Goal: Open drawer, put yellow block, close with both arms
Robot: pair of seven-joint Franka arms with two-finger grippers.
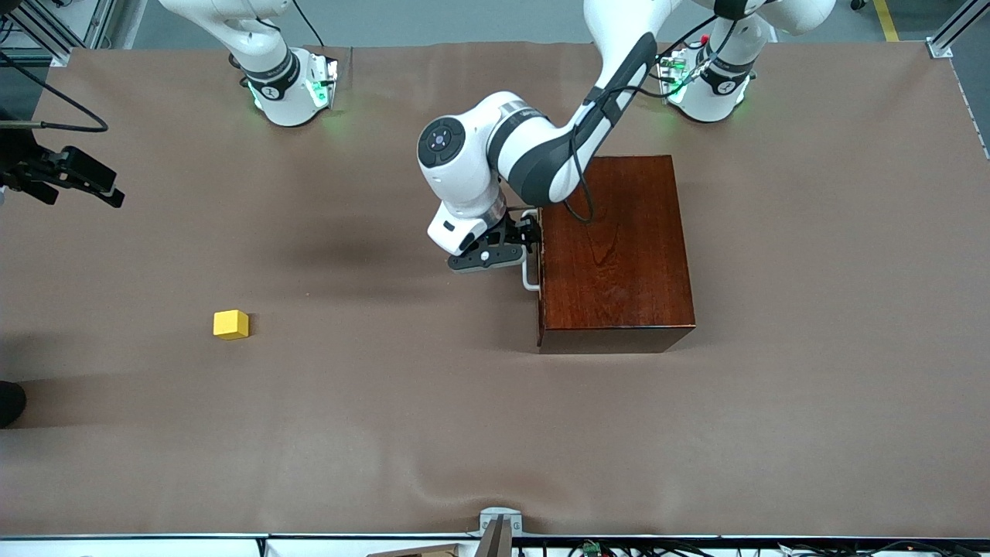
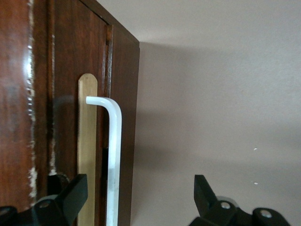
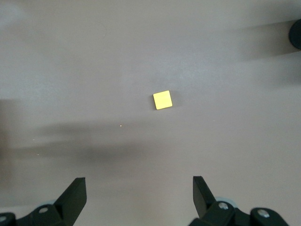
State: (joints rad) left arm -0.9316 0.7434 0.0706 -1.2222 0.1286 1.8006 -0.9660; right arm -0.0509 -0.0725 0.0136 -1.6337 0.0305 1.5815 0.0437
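The reddish-brown wooden box (image 1: 615, 247) stands toward the left arm's end of the table. Its drawer looks closed, and the white bar handle (image 1: 530, 280) faces the right arm's end. My left gripper (image 1: 529, 236) is open at the handle. In the left wrist view the handle (image 2: 114, 155) passes between the open fingers (image 2: 75, 190) of the left gripper (image 2: 139, 193) without touching them. The yellow block (image 1: 231, 324) lies on the table toward the right arm's end. My right gripper (image 1: 81, 189) hangs high and open. In the right wrist view it (image 3: 139, 190) is well above the block (image 3: 162, 100).
The brown table cover (image 1: 433, 418) has a low wrinkle near its front edge. A dark round object (image 1: 9, 402) sits at the table's edge at the right arm's end and also shows in the right wrist view (image 3: 296, 33).
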